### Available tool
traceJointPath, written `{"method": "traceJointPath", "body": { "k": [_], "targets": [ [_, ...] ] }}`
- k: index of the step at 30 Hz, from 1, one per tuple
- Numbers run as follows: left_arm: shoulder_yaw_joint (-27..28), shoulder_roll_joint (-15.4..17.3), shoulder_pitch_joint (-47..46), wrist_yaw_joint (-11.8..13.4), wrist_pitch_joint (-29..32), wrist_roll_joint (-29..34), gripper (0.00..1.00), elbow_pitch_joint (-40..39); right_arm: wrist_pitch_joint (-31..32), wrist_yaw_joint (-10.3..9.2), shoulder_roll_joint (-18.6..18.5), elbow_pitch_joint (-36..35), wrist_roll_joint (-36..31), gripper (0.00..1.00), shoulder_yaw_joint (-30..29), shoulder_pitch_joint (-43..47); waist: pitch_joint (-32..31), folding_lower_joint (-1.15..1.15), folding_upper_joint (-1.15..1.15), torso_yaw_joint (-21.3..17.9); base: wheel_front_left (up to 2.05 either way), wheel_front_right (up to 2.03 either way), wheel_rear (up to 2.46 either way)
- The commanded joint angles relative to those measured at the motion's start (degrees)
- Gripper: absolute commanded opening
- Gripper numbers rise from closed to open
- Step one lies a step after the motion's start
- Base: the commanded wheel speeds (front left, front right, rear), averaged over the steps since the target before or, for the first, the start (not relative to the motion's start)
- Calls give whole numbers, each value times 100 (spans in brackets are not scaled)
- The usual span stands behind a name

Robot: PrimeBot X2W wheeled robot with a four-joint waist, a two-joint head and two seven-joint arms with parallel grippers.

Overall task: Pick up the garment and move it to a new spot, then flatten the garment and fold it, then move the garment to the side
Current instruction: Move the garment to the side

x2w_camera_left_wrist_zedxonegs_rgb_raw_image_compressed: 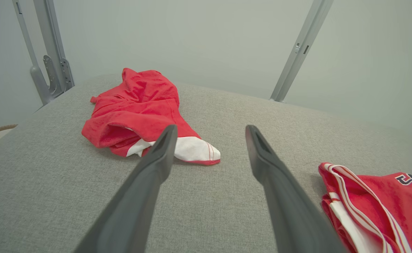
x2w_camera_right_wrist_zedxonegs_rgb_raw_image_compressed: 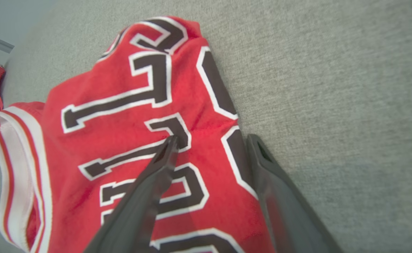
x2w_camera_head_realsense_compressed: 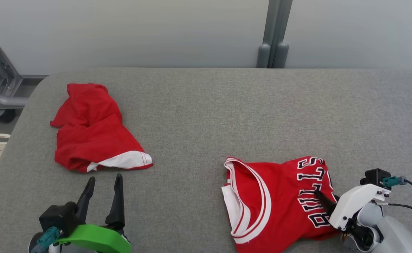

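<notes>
Jersey (x2w_camera_head_realsense_compressed: pixel 279 196) is lying crumpled on the grey table (x2w_camera_head_realsense_compressed: pixel 206 116), at its near right, lettering facing up and white-trimmed opening facing left. Right gripper (x2w_camera_right_wrist_zedxonegs_rgb_raw_image_compressed: pixel 213 138) is sitting low over it, released, fingers spread: one tip is over the black letters, the other at the jersey's right edge. Can't tell if they are touching the cloth. Left gripper (x2w_camera_head_realsense_compressed: pixel 105 177) is hovering released at the near left, holding nothing, tips pointing at red shorts (x2w_camera_head_realsense_compressed: pixel 90 130) bunched just beyond, well apart from the jersey.
</notes>
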Motion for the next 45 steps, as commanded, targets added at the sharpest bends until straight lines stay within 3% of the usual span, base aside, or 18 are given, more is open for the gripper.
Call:
{"method": "traceJointPath", "body": {
  "k": [1,5,6,7,8,27,36,45],
  "targets": [
    [5,32,-73,21,2,-26,100,1,58,2,5,90,65,100,70,3,-3,0,0,12,0,0,0],
    [4,40,-73,40,6,-30,100,2,36,2,-3,146,138,100,136,-61,-10,0,0,26,0,0,0],
    [5,42,-73,44,5,-30,100,1,21,2,-15,158,181,41,180,-78,-13,0,0,27,0,0,0],
    [2,44,-71,43,4,-33,100,0,3,2,-22,149,198,4,202,-85,-16,0,0,27,0,0,0],
    [-2,46,-67,42,4,-36,100,1,-15,2,-35,145,224,0,224,-93,-18,0,0,28,0,0,0],
    [-31,25,1,36,-42,-12,100,-39,-589,1,-517,-449,296,0,707,-463,-58,0,0,-206,0,0,0],
    [-84,8,-124,-38,-60,67,100,-97,-733,1,-726,-597,100,0,1084,-1018,95,0,0,-733,0,0,0],
    [-130,-58,-312,-120,-80,146,100,-59,-1107,1,-598,-372,149,0,1337,-1535,319,0,0,-1329,0,0,0]
  ]
}}
